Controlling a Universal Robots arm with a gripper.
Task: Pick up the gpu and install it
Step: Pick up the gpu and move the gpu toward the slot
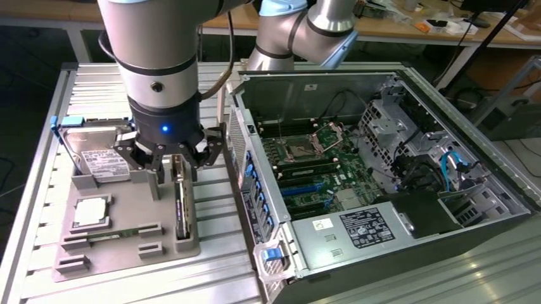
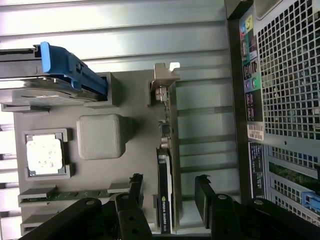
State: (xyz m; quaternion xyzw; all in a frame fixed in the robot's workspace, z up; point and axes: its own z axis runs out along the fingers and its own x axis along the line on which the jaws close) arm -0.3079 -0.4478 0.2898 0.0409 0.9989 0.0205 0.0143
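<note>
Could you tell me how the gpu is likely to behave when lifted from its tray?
The gpu is a thin flat card, so probably stiff and light. It stands on edge in the grey tray, so it may tip once freed. Its bare components look fragile.

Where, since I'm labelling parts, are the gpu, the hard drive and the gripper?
gpu (image 2: pixel 164 165), wrist view, dark card edge.
hard drive (image 1: pixel 97 155), exterior view, its labelled top.
gripper (image 2: pixel 169 178), wrist view, midway between fingertips.
</note>
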